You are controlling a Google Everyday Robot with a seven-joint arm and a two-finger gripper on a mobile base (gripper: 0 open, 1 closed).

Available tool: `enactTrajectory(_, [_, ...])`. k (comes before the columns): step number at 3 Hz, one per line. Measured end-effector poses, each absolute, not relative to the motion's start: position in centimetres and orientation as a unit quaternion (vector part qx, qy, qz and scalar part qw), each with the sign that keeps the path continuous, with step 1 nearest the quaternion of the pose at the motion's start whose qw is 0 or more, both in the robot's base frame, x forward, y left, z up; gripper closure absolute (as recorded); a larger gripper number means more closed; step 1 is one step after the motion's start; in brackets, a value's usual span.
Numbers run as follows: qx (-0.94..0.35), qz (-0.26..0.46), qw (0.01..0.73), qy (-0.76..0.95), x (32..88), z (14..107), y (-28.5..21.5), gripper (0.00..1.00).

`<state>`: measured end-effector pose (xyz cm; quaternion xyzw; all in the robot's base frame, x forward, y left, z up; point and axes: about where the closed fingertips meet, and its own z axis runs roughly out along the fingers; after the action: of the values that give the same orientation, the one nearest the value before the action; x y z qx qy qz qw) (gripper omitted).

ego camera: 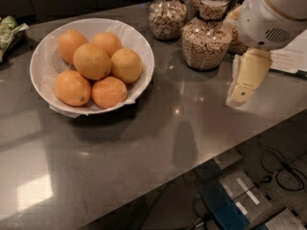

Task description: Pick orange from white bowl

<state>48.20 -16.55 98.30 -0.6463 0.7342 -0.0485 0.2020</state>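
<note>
Tool (239, 96) hangs over counter (144, 147), right side, well apart from bowl (42, 78). Orange (92, 61) tops pile. Tool grip: empty; open or closed, can't tell.

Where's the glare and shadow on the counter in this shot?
Camera view: a bright patch lies on the counter at lower left, small glints near the glass jar; the white bowl casts a soft shadow frontward; the tool hangs at right, with a dark shadow left of it.

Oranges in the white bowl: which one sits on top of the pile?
The paler, yellower orange in the middle, raised above the five around it. The gripper hangs above the counter, right of the white bowl.
</note>
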Motion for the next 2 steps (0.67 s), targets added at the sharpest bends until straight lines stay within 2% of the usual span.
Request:
enactTrajectory(1, [-0.679, -0.036, 0.231, 0.696, 50.99, 99.34, -12.05, 0.0])
enactTrajectory(2, [-0.679, -0.036, 0.231, 0.696, 51.0, 99.34, -12.02, 0.0])
